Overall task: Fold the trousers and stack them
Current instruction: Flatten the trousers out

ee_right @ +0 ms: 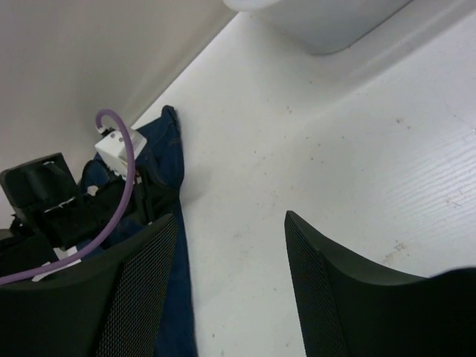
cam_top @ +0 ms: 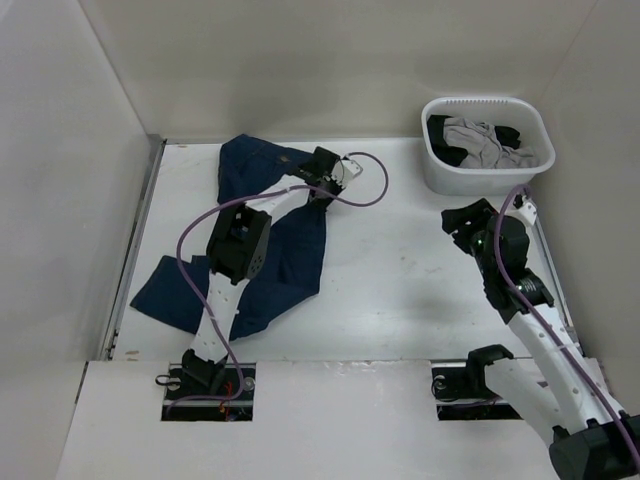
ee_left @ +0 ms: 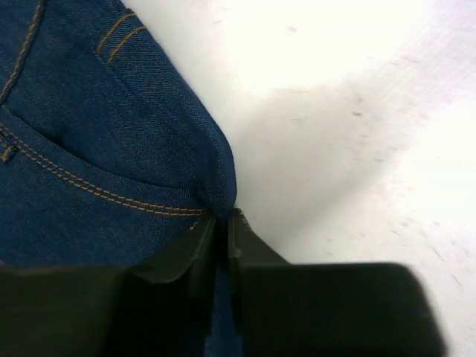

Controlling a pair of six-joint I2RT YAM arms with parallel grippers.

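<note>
Plainly, the jeans [cam_top: 295,260] lie unfolded on the left half of the desk [cam_top: 400,290], running from 11 o'clock near the back wall down to 8 o'clock at the front left edge. They are dark navy denim, spread in a loose, crooked shape with the lower part fanned wide. The wrist view shows tan stitching [ee_left: 111,195] curving along a pocket seam.

The left end effector [cam_top: 325,188] sits at the 2 o'clock edge of the cloth, clamped nearly closed on a thin fold of the denim by the pocket, which rises between the jaws in the left wrist view [ee_left: 221,223].

That bite looks shallow, so the fold could slip out if the arm pulls fast or drags the heavy denim across the desk. A one-point hold would likely let the rest bunch or twist instead of folding flat, and the left arm lying across the cloth may pin part of it. The purple cable [cam_top: 365,190] looping at 3 o'clock of that end effector could also catch.

The right end effector [cam_top: 462,222] hovers at 3 o'clock of the desk, well apart from the jeans, with jaws wide and holding nothing [ee_right: 229,219]. A white basket [cam_top: 470,180] at 1 o'clock holds grey and black garments [cam_top: 480,140].
</note>
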